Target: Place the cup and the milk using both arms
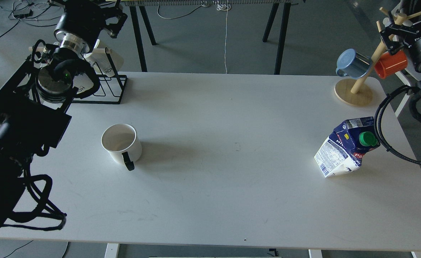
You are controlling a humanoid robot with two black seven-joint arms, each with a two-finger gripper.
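Observation:
The cup [121, 143], white with a black handle turned toward the table's front edge, stands upright on the left half of the white table [224, 118]. On the right side stands the milk [346, 147], a blue and white carton with a green cap. My left gripper [114, 22] is raised above the table's back left corner, well behind the cup. My right gripper [392, 35] hovers at the back right, beyond the milk. Both are dark, and their fingers cannot be told apart. Neither touches anything.
A black wire rack [113, 87] with cream mugs stands at the back left, partly behind my left arm. A wooden mug tree [354, 92] carrying a blue mug [353, 64] and an orange mug [390, 64] sits at the back right. A black cable [386, 143] loops near the milk.

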